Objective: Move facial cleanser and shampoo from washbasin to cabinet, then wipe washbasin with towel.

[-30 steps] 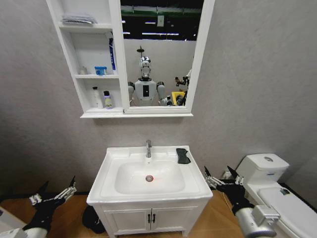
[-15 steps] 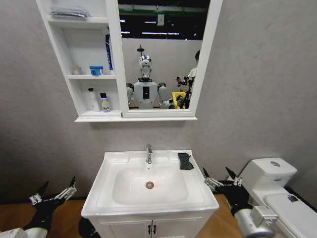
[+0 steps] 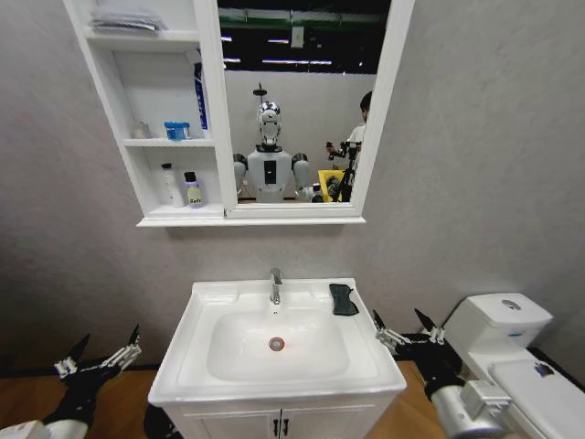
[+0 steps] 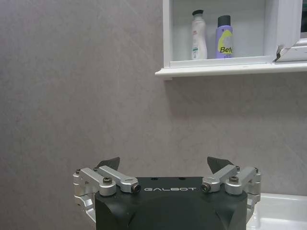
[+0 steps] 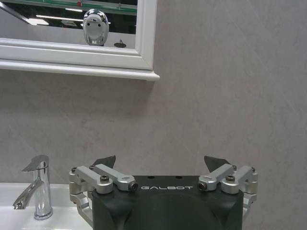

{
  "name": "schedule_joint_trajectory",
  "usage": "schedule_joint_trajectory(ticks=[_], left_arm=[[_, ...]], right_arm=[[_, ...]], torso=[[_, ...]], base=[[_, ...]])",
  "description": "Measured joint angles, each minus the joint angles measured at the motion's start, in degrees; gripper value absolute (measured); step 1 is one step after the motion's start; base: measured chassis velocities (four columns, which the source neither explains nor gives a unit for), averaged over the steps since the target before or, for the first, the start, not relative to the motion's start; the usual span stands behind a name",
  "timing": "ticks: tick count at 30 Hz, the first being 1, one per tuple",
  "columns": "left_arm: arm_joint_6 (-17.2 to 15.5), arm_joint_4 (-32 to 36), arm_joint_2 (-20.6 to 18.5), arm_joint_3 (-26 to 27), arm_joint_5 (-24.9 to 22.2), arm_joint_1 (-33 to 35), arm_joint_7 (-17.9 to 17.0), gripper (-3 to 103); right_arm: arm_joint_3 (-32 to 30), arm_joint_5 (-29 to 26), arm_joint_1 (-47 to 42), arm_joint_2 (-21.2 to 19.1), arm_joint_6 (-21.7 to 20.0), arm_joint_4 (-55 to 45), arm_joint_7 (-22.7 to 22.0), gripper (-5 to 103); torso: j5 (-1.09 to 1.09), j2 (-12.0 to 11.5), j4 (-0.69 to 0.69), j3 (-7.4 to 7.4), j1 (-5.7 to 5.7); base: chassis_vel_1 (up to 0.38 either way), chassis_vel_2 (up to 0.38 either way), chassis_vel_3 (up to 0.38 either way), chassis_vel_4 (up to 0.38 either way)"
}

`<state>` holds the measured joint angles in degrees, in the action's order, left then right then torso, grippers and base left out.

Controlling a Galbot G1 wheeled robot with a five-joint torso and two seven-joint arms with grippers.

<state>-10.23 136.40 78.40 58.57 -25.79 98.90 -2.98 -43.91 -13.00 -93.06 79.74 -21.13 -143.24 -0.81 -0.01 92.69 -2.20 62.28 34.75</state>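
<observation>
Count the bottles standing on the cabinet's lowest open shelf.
2: a white plastic bottle with a black cap and, beside it nearer the mirror, a purple bottle with a yellow label.

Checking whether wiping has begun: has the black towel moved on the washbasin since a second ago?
No. The towel lies at the washbasin's back right corner, right of the tap, as before.

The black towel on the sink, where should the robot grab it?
Probably from above, pinching across its narrow middle: the towel lies flat at the washbasin's back right corner, nearest the open right pincer. Flat cloth offers no side to grip.
</observation>
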Motion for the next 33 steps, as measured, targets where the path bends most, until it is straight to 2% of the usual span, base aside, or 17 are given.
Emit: schedule_joint_trajectory(ticks=[12, 18, 21, 25, 28, 29, 30, 31, 33], left_arm=[[0.0, 0.0, 0.0, -0.02, -0.01, -0.01, 0.0, 100], [-0.01, -0.01, 0.0, 0.0, -0.01, -0.01, 0.0, 100], [-0.01, -0.01, 0.0, 0.0, -0.01, -0.01, -0.01, 100], [-0.01, 0.0, 0.0, 0.0, -0.01, -0.01, -0.01, 100], [-0.01, -0.01, 0.0, 0.01, -0.01, -0.01, -0.04, 100], [-0.01, -0.01, 0.0, 0.01, -0.01, -0.01, -0.04, 100], [-0.01, 0.0, 0.0, 0.0, -0.01, -0.01, 0.0, 100], [-0.01, 0.0, 0.0, 0.0, -0.01, -0.01, 0.0, 100], [-0.02, -0.01, 0.0, 0.0, -0.02, -0.01, -0.03, 100]], right_arm=[[0.65, 0.81, 1.28, -0.34, 2.12, 0.04, 0.1, 100], [-0.09, -1.01, 4.12, -2.4, 2.07, 5.44, -2.21, 100], [0.26, -1.64, 8.04, -5.18, 2.17, 11.77, -4.2, 100], [1.1, -3.07, 11.07, -8.4, 2.25, 16.59, -4.49, 100], [3.73, -9.82, 17.65, -15.65, 2.34, 25.11, -4.72, 100], [3.73, -9.82, 17.65, -15.65, 2.34, 25.11, -4.72, 100], [5.01, -11.75, 20.97, -18.28, 2.35, 28.4, -4.36, 100], [5.01, -11.75, 20.97, -18.28, 2.35, 28.4, -4.36, 100], [8.22, -15.68, 27.44, -21.4, 2.04, 34.82, -3.95, 100]], torso=[[0.01, -0.01, -0.01, 0.01, 0.02], [0.0, 0.0, -0.01, 0.0, 0.01], [0.02, 0.0, 0.0, 0.01, 0.01], [0.02, -0.01, -0.01, 0.01, 0.02], [0.03, -0.01, 0.0, 0.02, 0.02], [0.03, -0.01, 0.0, 0.02, 0.02], [0.0, -0.01, 0.0, 0.01, 0.02], [0.0, -0.01, 0.0, 0.01, 0.02], [0.03, -0.01, 0.0, 0.02, 0.02]], base=[[-0.085, -0.095, 0.087, 0.079], [0.016, 0.02, -0.007, -0.007], [0.01, 0.02, -0.01, -0.009], [0.0, 0.0, 0.0, 0.0], [0.0, 0.0, 0.0, 0.0], [0.0, 0.0, 0.0, 0.0], [0.0, 0.0, 0.0, 0.0], [0.0, 0.0, 0.0, 0.0], [0.0, 0.0, 0.0, 0.0]])
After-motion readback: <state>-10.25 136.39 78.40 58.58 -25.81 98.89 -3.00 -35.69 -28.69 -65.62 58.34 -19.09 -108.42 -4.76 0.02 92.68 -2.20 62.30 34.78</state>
